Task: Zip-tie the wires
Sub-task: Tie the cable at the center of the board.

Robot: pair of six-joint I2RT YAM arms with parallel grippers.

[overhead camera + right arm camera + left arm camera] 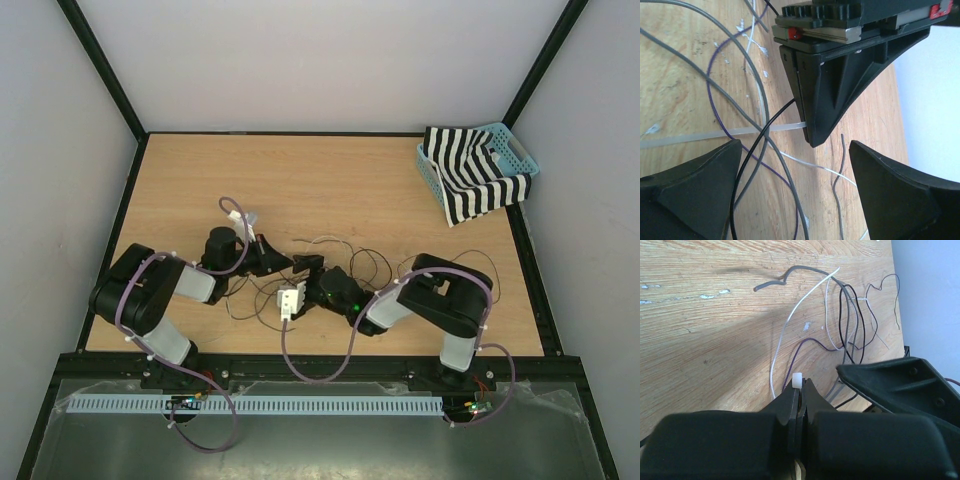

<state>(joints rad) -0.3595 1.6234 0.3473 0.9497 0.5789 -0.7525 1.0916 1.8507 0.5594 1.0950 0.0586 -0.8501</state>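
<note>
- Top external: the thin black and pale grey wires (340, 243) sprawl in loose loops on the light wooden tabletop (330, 180). Their spread runs left to right, on both sides of the left gripper (286, 262).
- The right gripper (308, 268) sits just right of the left gripper, tips nearly meeting.
- Bare wood stretches beyond the left gripper to the far edge. A turquoise plastic basket (520, 155) holding striped cloth stands well apart, far right.
- Left wrist: the left gripper (799, 395) is pinched tight on a small white zip-tie head (797, 380), which pokes above its tips.
- The wires (842, 315) lie ahead and right of it, with their long loops running away from the tips.
- Right wrist: the right gripper (795, 149) stands wide apart, holding nothing.
- The left gripper (810, 135) hangs between its fingers, clamping a translucent strap (715, 134) that runs leftward. The wires (777, 118) cross that strap diagonally.
</note>
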